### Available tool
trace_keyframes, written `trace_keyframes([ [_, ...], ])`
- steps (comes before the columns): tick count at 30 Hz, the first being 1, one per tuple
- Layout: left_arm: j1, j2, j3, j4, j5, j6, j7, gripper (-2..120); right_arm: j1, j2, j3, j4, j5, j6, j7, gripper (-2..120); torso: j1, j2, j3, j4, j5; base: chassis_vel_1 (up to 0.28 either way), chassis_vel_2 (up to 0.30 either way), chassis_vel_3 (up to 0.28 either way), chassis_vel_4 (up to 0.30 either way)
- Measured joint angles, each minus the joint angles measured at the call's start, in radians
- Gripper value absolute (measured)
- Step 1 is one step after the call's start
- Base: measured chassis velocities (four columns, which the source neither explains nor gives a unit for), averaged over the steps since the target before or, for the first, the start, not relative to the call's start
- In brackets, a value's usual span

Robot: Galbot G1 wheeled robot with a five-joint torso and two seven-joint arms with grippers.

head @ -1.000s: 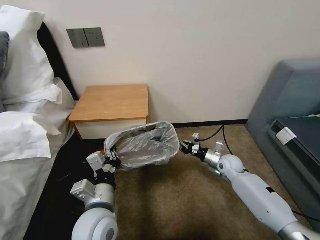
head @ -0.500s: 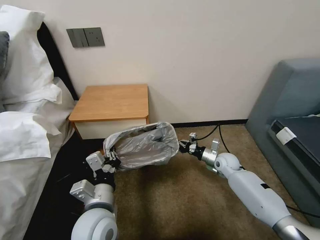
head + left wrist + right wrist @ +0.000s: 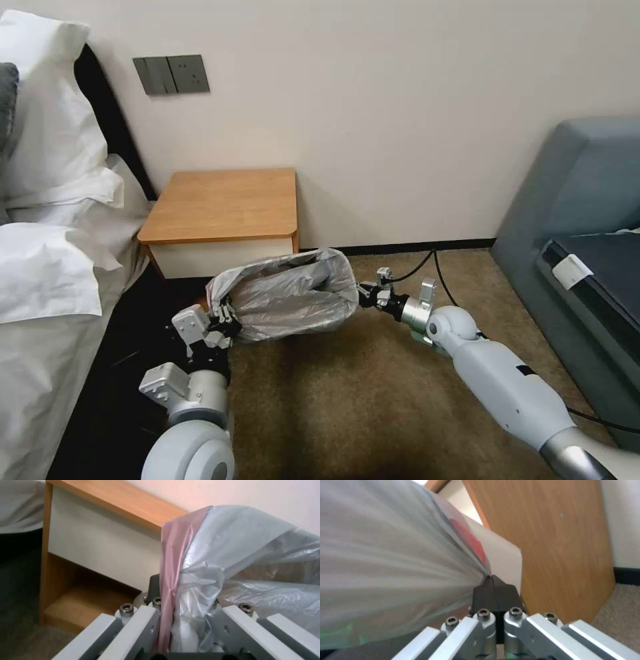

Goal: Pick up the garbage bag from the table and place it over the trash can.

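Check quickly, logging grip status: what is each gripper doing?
Left gripper: shut on the garbage bag.
Right gripper: shut on the bag's opposite edge.

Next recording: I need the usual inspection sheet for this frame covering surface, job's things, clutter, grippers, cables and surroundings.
Surface: nightstand, wooden top bare; beige carpet in front.
Job's things: garbage bag stretched open, held low in front of the nightstand, pink edge at the left grip; trash can cannot be made out under the film.
Clutter: nothing seen.
Grippers: left gripper shut on the bag's left edge; right gripper shut on its right edge.
Cables: black cable looping from the right gripper's wrist back to the right arm; another beside the right arm.
Surroundings: bed with white pillows on the left, grey sofa on the right, wall switch plate.
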Motion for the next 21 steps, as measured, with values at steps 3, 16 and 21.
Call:
trace_keyframes([
  [3, 0.004, 0.003, -0.001, -0.001, 0.002, -0.004, 0.000, 5, -0.028, -0.026, 0.020, 0.052, -0.002, 0.004, 0.013, 4, 0.000, 0.000, 0.000, -0.0002, 0.0000, 0.000, 0.000, 0.000, 0.000],
  [16, -0.001, 0.004, 0.004, 0.012, 0.023, -0.016, 0.000, 5, -0.136, -0.191, 0.147, 0.183, -0.087, 0.110, 0.022, 51, 0.000, 0.000, 0.000, -0.0004, 0.0001, 0.000, 0.000, 0.000, 0.000],
  [21, -0.004, 0.002, 0.006, 0.037, 0.046, -0.024, -0.002, 5, -0.176, -0.218, 0.223, 0.281, -0.330, 0.208, 0.103, 69, 0.000, 0.000, 0.000, -0.0002, 0.0002, 0.000, 0.000, 0.000, 0.000],
])
